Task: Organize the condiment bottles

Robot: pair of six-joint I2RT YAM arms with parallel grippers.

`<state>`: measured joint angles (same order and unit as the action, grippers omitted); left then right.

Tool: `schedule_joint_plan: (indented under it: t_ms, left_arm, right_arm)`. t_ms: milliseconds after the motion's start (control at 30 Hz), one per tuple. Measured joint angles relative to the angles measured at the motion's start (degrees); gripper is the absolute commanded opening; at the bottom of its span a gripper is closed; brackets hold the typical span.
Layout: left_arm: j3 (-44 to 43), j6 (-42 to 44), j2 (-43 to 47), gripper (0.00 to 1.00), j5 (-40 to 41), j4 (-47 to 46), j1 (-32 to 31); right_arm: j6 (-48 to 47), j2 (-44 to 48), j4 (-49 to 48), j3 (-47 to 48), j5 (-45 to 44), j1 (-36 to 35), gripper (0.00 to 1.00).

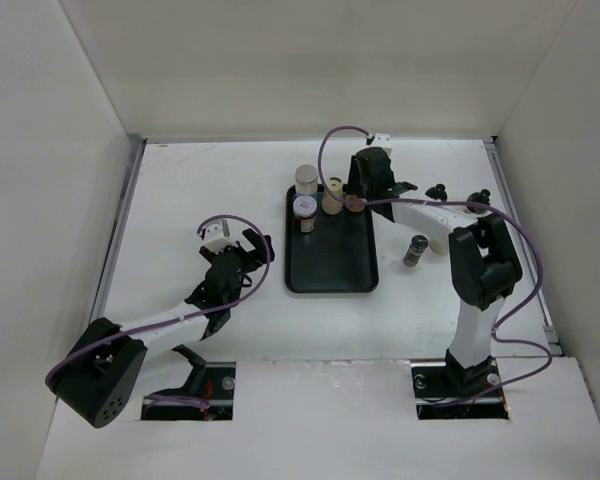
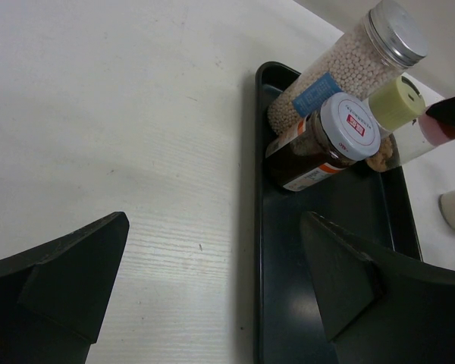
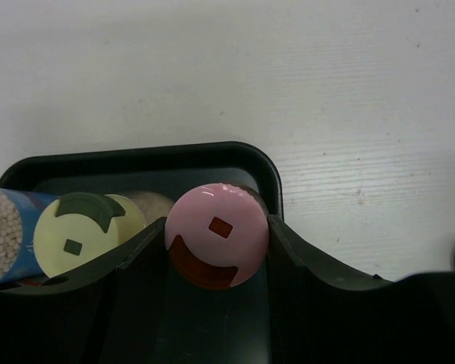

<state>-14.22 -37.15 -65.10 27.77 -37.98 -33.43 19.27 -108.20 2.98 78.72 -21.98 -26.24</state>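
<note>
Pink-capped bottle (image 3: 216, 235) pinched in my right gripper (image 3: 216, 244), at the tray's (image 3: 136, 155) far corner.
I am aiming to seat it upright beside the yellow-capped bottle (image 3: 80, 231), not nudging it; left gripper (image 2: 212, 227) gaping, empty.

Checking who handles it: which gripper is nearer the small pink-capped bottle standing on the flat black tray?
Right. The right gripper grips the pink-capped bottle on the black tray; the left gripper hangs open over the table, left of the tray.
</note>
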Motion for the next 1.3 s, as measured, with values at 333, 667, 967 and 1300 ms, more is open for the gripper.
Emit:
schedule_joint_plan:
  t_ms: [333,667,967,1300]
  left_arm:
    - [0.00,0.00,-0.02,1.00,0.00,0.00,0.00]
    - [0.00,-0.04,-0.04,1.00,-0.02,0.00,-0.02]
    - [0.00,-0.24,-0.31,1.00,-0.20,-0.07,-0.63]
    - [0.00,-0.35,-0.70,1.00,-0.63,-0.42,-1.11]
  right_arm:
    - [0.83,-1.33,-0.79,-0.02,0.22,0.00,0.73]
    - [1.92,17.88,-0.44,-11.93,-1.31,0.70,0.76]
    - [6.62,42.34,8.46,-29.38,-12.44,2.93,0.83]
    - [11.21,41.00,14.62,-37.99,-12.70,2.93,0.76]
